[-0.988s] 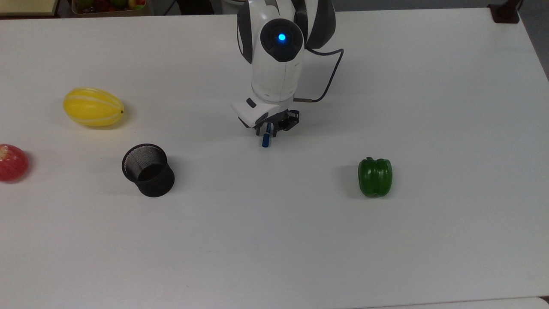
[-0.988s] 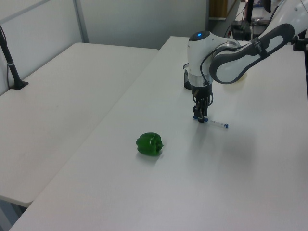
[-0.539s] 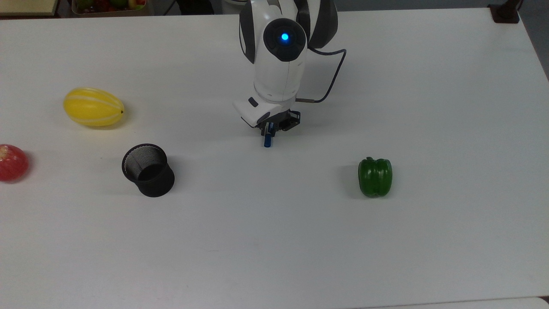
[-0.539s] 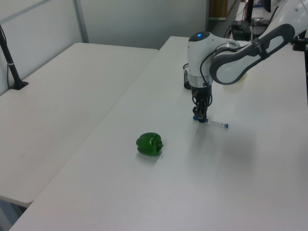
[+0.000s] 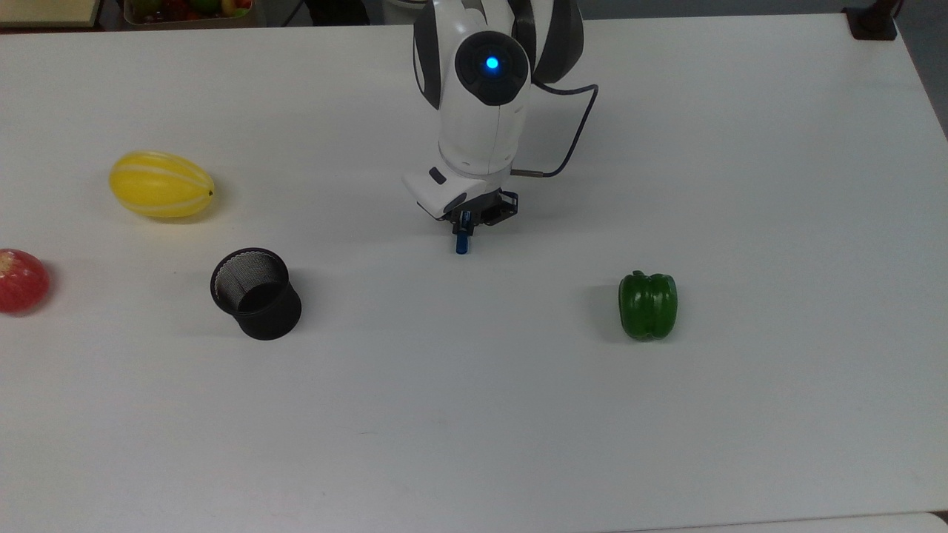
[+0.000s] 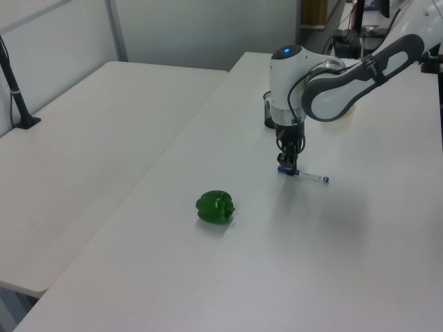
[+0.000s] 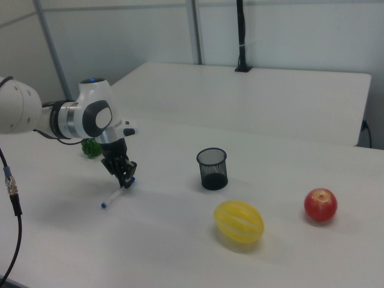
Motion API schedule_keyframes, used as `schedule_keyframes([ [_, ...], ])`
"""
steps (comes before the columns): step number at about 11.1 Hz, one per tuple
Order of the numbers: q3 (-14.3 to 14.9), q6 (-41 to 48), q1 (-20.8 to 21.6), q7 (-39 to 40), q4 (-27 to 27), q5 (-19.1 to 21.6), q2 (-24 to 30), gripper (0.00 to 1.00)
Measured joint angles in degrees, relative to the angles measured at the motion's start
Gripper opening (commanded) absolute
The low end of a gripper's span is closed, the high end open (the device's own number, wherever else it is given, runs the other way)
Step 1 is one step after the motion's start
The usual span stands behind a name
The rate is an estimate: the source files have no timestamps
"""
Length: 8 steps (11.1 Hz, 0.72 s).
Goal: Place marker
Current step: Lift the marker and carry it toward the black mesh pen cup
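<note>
White arm (image 5: 478, 111) with dark grey joints (one lit blue), thin black cable (image 5: 570, 141), black end effector (image 5: 474, 215).

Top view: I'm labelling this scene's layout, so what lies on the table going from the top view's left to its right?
Red apple → yellow melon → black mesh cup → marker under the gripper → green bell pepper.
</note>
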State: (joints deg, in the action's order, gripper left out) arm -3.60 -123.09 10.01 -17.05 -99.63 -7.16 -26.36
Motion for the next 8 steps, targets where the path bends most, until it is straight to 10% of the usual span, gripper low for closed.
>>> schedule_keyframes([
  [8,-0.2,16.7,0.3,-0.1,8.4,0.3,10.4,0.09],
])
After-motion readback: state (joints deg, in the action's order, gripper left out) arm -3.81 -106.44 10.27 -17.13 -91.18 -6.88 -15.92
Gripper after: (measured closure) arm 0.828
